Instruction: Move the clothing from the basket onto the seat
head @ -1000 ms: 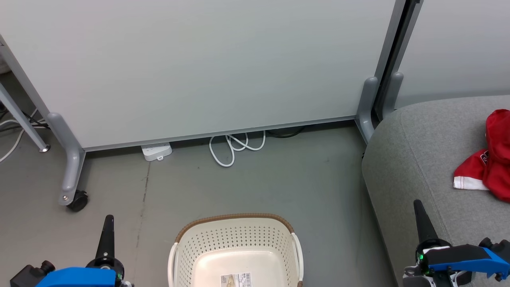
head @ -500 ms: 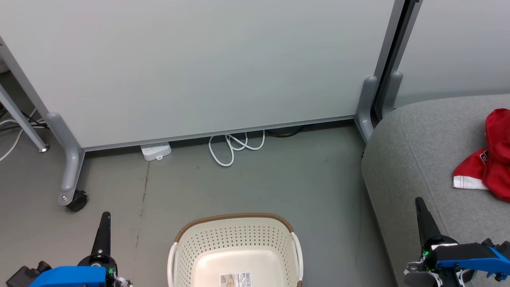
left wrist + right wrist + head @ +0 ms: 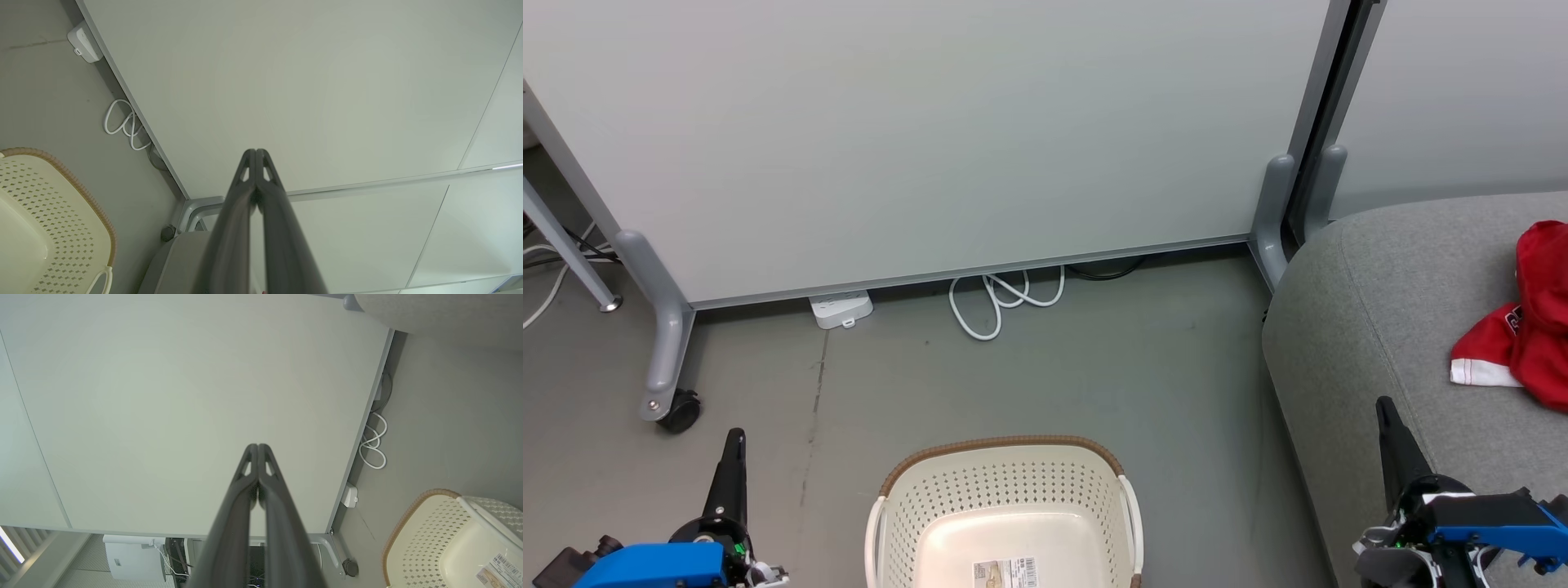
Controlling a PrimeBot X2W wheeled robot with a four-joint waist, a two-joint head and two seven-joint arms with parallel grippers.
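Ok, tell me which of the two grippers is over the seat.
The right gripper: shut, it shows against the grey seat, while the left gripper stands over the floor.

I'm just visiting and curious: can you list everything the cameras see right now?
clothing: one heap, red with white trim, on the seat, cut off by the right edge
seat: one, grey, right
basket: one, cream with brown rim, floor, bottom centre
sticker: one, white, inside the basket
partition panels: two, pale grey, behind the basket
power strip: one, white, floor under the panel
cable: one, white, looped, right of the power strip
left gripper: one, dark, shut, lower left
right gripper: one, dark, shut, lower right
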